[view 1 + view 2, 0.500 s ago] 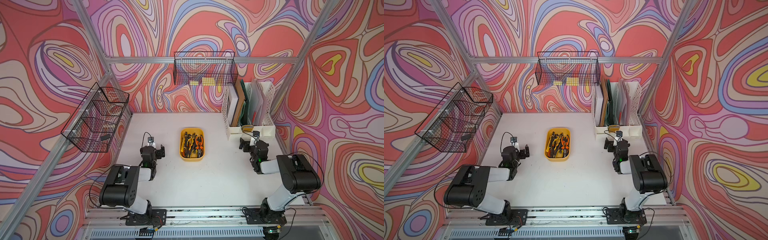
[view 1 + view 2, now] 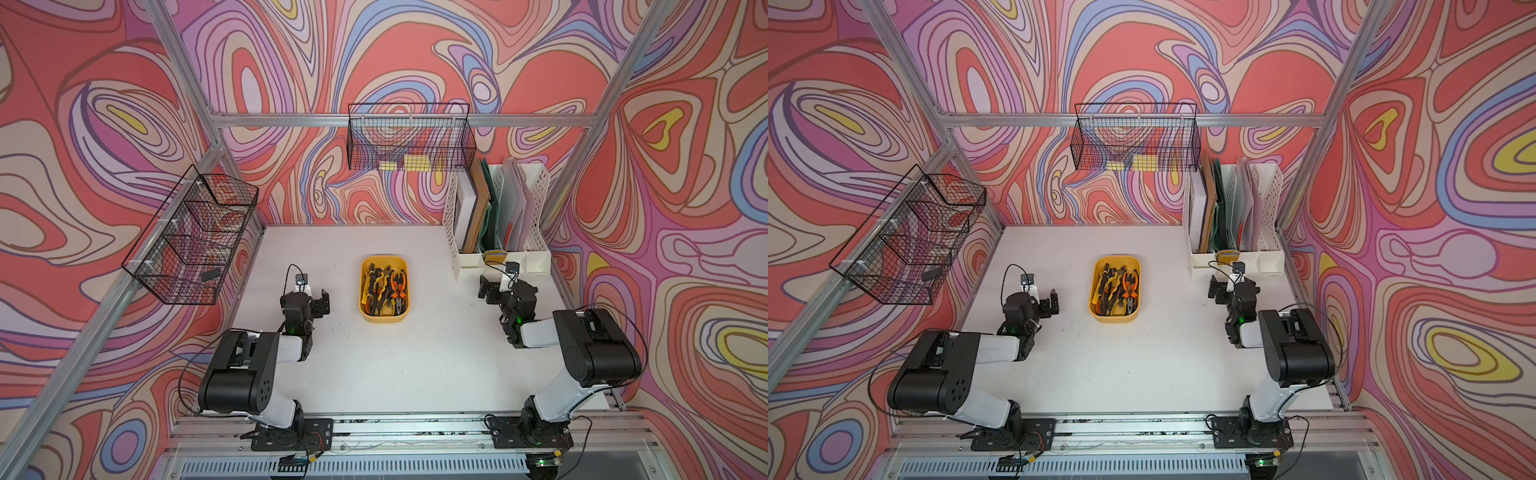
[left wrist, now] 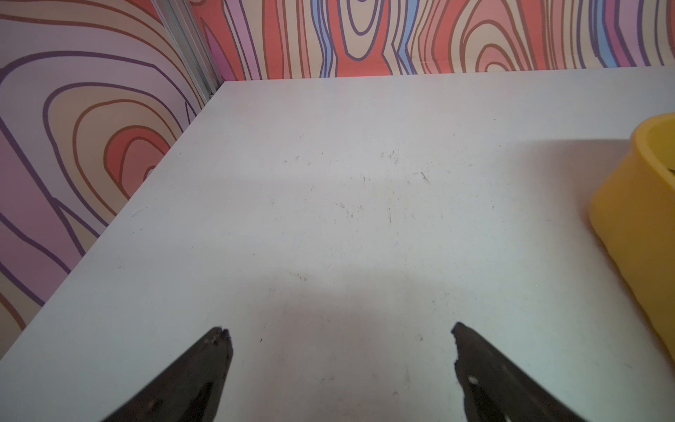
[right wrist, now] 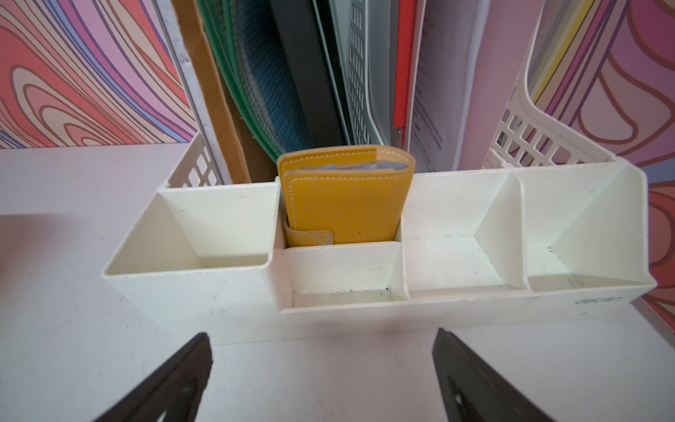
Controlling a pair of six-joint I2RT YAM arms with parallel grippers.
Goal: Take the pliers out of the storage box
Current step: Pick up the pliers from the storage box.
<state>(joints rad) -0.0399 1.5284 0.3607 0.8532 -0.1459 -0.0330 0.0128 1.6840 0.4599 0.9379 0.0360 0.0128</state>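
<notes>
Mustard-yellow plastic is seen at frame centre: the storage box point(image 2: 384, 318) is set on the worktop point(image 2: 415, 365) between both arms, apparently for equal reach, with the pliers point(image 2: 384, 286) heaped inside. The left fingers point(image 3: 204, 365) and right fingers point(image 4: 175, 372) are held wide apart, empty, well away from it.

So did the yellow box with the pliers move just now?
No. The storage box sits at the same spot on the table, just as far from the white file rack as before.

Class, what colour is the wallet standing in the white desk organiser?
Mustard yellow with pale stitching. The wallet shows best in the right wrist view.
</notes>
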